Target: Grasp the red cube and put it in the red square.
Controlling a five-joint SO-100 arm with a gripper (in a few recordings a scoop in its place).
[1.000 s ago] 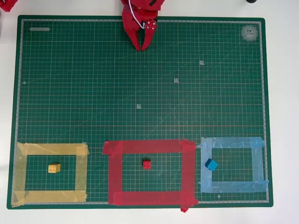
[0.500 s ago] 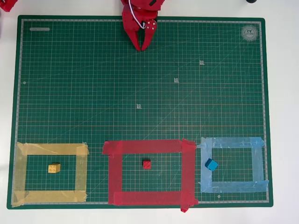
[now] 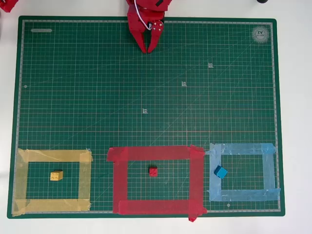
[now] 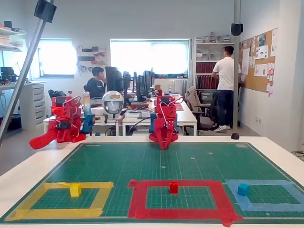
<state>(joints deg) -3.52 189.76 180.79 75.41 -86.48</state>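
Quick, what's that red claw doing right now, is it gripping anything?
Claw: closed and holding nothing, fingertips together at the far edge of the mat.

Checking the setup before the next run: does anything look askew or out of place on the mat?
Mostly tidy. The blue cube sits rotated and hard against the left strip of the light blue tape outline, not centred like the red cube and yellow cube. The red square has a wrinkled, overhanging lower-right corner.
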